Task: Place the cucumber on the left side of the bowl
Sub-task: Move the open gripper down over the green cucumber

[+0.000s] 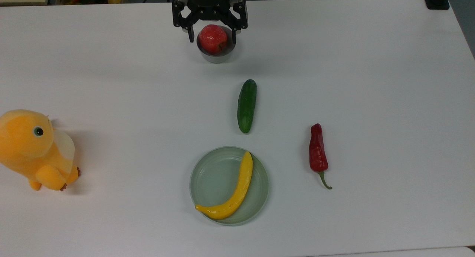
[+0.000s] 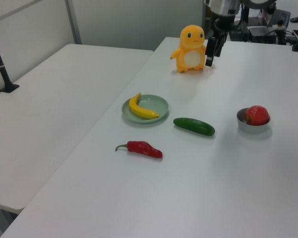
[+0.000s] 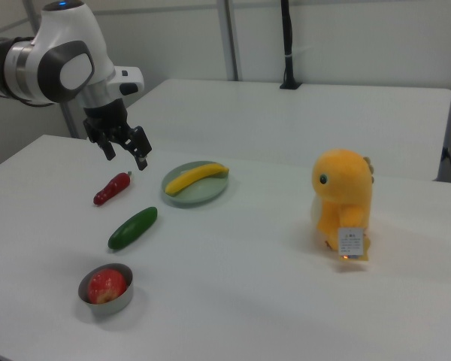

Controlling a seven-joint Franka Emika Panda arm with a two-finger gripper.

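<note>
Your tool (image 1: pixel 212 34) hangs open above the bowl (image 1: pixel 216 55), empty. The cucumber (image 1: pixel 247 106) lies loose on the table (image 1: pixel 371 82), between bowl and plate (image 1: pixel 207 179), likely an easy top grab.

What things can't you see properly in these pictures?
- Inside of the bowl: in the top view the red apple fills it, so its bottom is hidden.
- Plate under the banana: covered by the fruit in the top view.
- Writing on the tag of the yellow plush toy: too small to read in the right view.
- Robot arm above the gripper: cut off by the top view's upper edge.
</note>
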